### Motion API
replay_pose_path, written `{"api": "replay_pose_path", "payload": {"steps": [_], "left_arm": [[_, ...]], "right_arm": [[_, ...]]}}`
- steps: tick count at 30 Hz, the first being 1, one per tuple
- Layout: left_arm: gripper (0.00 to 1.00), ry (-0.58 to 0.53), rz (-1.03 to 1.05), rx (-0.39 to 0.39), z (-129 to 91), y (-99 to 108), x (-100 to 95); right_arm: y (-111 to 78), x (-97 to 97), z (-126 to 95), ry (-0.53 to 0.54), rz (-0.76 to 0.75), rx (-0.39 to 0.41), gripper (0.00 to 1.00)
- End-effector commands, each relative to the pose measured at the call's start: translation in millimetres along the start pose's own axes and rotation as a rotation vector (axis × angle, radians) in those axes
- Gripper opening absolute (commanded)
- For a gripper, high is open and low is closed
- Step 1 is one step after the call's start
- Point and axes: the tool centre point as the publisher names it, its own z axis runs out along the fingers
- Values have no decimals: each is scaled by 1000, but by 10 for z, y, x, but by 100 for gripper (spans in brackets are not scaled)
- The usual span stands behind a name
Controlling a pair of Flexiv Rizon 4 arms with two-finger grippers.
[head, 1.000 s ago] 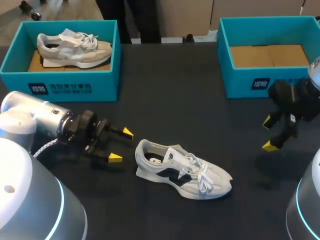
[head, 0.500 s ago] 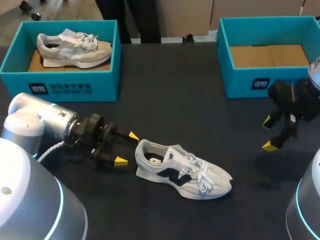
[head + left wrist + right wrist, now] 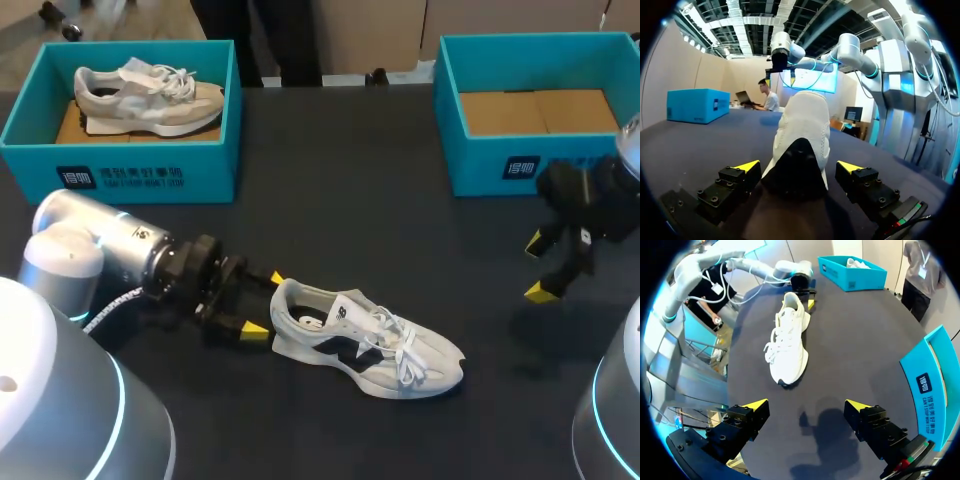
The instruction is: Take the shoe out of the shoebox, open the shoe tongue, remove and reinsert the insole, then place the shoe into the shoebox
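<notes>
A white sneaker with dark side panels (image 3: pixel 365 340) lies on its sole on the black table, heel toward my left arm, toe to the right. My left gripper (image 3: pixel 263 304) is open at the heel, one yellow tip on either side of it. In the left wrist view the heel (image 3: pixel 799 155) stands between the open fingers (image 3: pixel 747 166) of my left gripper (image 3: pixel 799 167), not pinched. My right gripper (image 3: pixel 540 268) hangs open above the table at the right, well away from the shoe (image 3: pixel 788 337). In its own view my right gripper (image 3: pixel 807 406) holds nothing.
A teal shoebox (image 3: pixel 210 150) at the back left holds a second, beige sneaker (image 3: pixel 148 96). Another teal shoebox (image 3: pixel 490 165) at the back right shows only its cardboard floor. Bare black table lies between the boxes and in front of the shoe.
My left gripper has slid to the right along the table until its open fingers straddle the sneaker's heel. The right arm and the shoe have not moved.
</notes>
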Motion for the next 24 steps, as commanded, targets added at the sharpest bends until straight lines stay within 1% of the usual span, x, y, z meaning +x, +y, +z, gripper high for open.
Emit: {"api": "replay_pose_path", "payload": {"steps": [1,24], "left_arm": [[100,1,-1,0,72,28,-13],[100,21,20,-16,296,20,-62]], "right_arm": [[-3,6,7,-2,0,2,100],[-3,6,7,-2,0,2,100]]}}
